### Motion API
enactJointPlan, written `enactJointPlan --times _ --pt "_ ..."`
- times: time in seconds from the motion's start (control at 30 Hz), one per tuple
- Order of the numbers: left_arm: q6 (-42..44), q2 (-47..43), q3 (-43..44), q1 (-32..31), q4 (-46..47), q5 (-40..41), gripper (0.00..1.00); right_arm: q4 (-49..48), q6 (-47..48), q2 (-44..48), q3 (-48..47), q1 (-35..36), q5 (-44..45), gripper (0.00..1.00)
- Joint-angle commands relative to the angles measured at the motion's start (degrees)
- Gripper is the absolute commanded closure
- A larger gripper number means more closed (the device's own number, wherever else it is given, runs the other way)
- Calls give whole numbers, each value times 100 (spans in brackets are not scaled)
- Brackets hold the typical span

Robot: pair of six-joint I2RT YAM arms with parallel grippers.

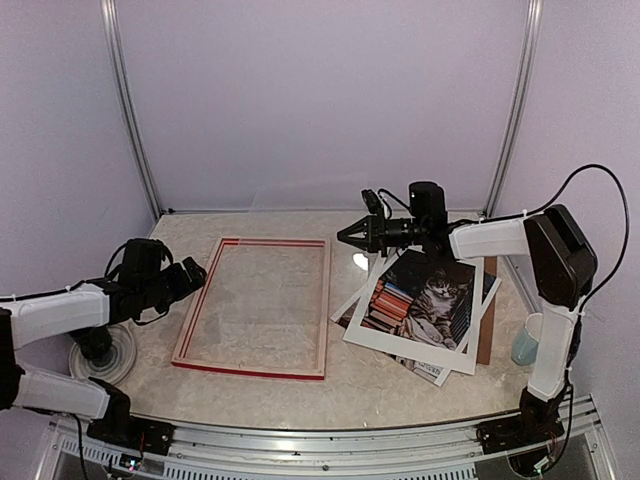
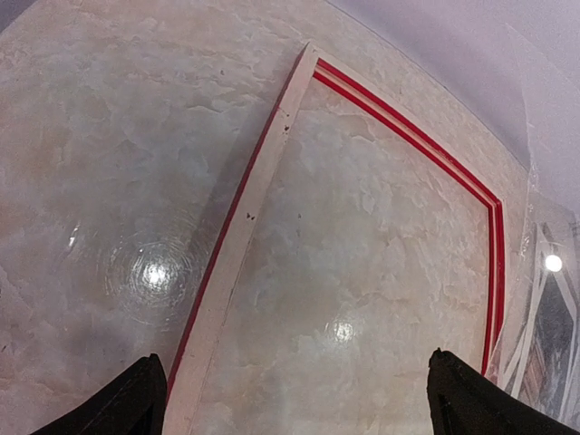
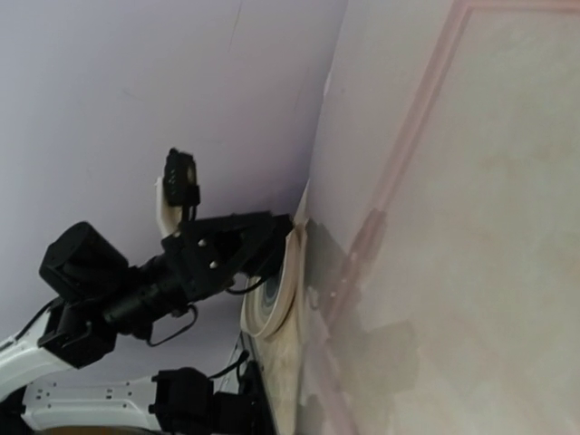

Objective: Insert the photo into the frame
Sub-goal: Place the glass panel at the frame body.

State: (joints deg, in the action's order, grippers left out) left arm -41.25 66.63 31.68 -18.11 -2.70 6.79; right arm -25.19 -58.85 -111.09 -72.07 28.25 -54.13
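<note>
Top view: one frame [image 1: 250, 369] lies flat, opening upward, apparently so a print can drop in. One photo [image 1: 432, 298] rests tilted to the right of the frame, outside it, on one white mat [image 1: 400, 345] and one brown backing board [image 1: 487, 325]. Of the two claws, the left gripper [image 1: 195, 275] is spread wide and empty just left of the frame, and the right gripper [image 1: 345, 236] is pressed together on a thin clear sheet by the frame's far right corner.

Left wrist view: one frame [image 2: 227, 263], its left rail running between the two spread fingers [image 2: 136, 399], likely to steady it.

Right wrist view: one frame [image 3: 408, 136], blurred, with the left arm [image 3: 163, 272] beyond it; own fingers unseen.

No readable text, labels, numbers anywhere
</note>
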Motion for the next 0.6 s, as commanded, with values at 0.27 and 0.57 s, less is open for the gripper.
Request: enactJointPlan --times 0.27,0.57 --pt "220 927 -235 102 1732 51 1 -549 -326 -837 -676 534 23 100" --pt "364 1564 -476 730 2789 -1392 1 -619 -395 -984 -755 655 167 100"
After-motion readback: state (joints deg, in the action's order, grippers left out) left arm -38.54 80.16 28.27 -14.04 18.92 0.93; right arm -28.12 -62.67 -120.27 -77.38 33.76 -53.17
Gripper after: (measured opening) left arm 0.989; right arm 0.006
